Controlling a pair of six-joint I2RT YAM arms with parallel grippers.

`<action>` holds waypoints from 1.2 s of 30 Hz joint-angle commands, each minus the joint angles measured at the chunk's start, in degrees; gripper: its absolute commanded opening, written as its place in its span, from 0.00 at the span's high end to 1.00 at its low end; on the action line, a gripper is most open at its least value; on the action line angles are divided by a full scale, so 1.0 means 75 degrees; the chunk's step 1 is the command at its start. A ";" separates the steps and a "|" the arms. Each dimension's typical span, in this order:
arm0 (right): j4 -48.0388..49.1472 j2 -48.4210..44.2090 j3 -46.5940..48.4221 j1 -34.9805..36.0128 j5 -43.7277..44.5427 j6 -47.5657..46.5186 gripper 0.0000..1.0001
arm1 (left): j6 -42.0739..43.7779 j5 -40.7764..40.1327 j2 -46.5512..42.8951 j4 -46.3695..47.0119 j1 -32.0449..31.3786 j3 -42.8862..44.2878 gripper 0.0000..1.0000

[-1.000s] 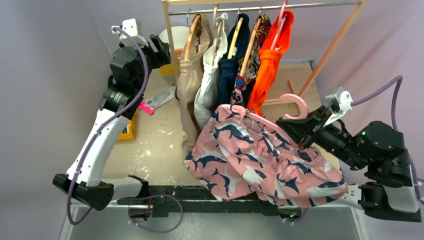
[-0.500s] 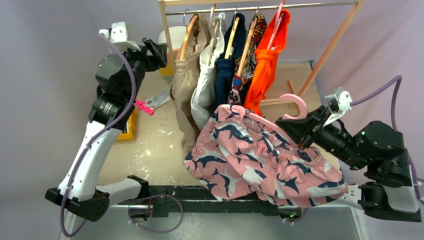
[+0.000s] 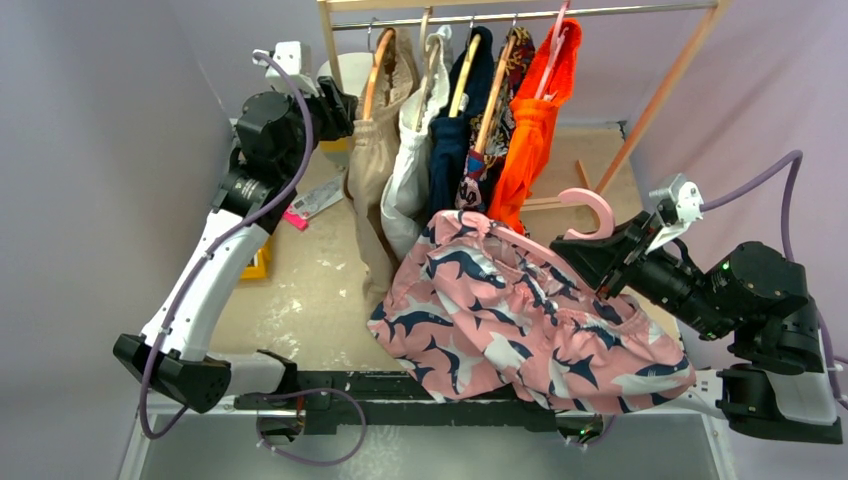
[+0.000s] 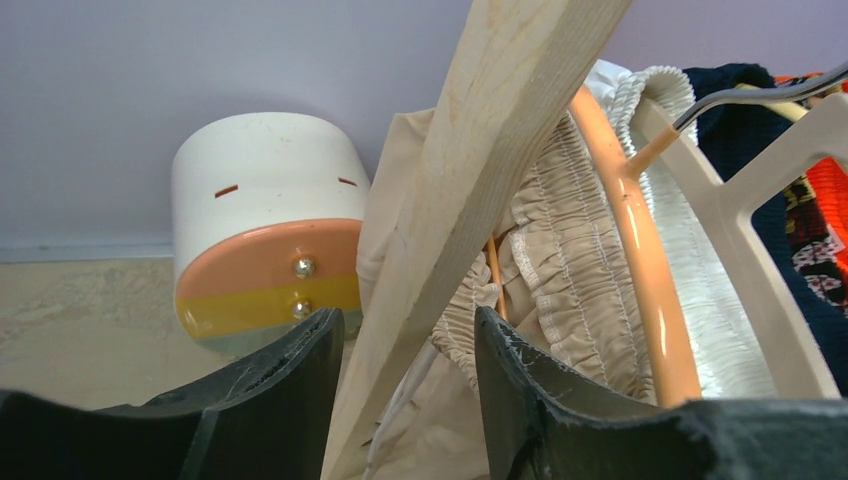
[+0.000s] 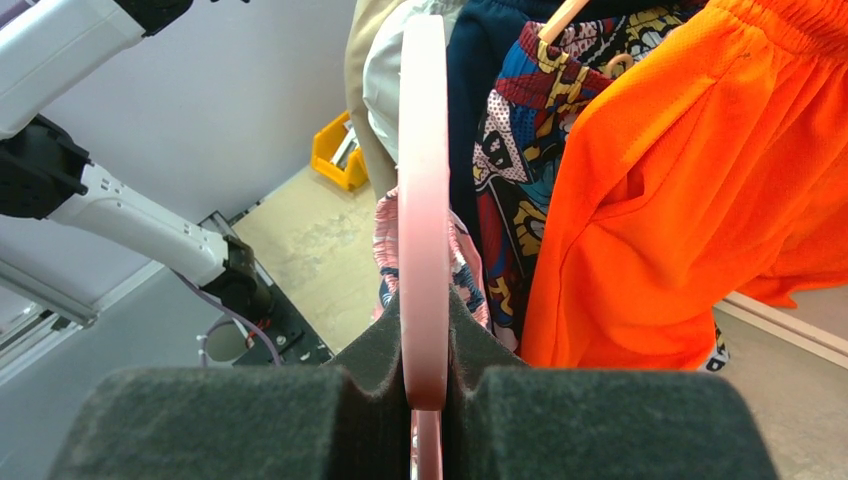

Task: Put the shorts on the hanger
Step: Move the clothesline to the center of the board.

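Centre-right, the right hand (image 3: pixel 598 265) pinches the hanger (image 5: pixel 423 200), whose arm runs up-left along the shorts (image 3: pixel 500 310) draped mid-frame. The left hand (image 3: pixel 335 100), upper left, seemingly spread astride the rack post (image 4: pixel 480 150), is farther.

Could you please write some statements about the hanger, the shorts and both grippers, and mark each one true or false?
1. The right gripper is shut on the pink hanger. True.
2. The shorts lie flat on the table, away from the hanger. False: they drape over it.
3. An orange garment hangs from the rail. True.
4. The left gripper holds the shorts. False: it is up at the rack, jaws apart, a wooden post showing between them.
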 commanded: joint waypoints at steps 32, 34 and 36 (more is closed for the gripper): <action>-0.0137 0.0405 0.1085 -0.0025 -0.0949 -0.0215 1.00 | 0.1163 -0.2545 -0.1073 -0.0445 -0.0015 0.0071 0.93; -0.0197 0.0463 0.1179 -0.0025 -0.1018 -0.0240 1.00 | 0.1308 -0.2891 -0.1225 -0.0420 -0.0018 -0.0137 0.94; -0.0305 0.0520 0.1345 -0.0025 -0.1135 -0.0273 1.00 | 0.1511 -0.3406 -0.1374 -0.0440 -0.0012 -0.0327 0.97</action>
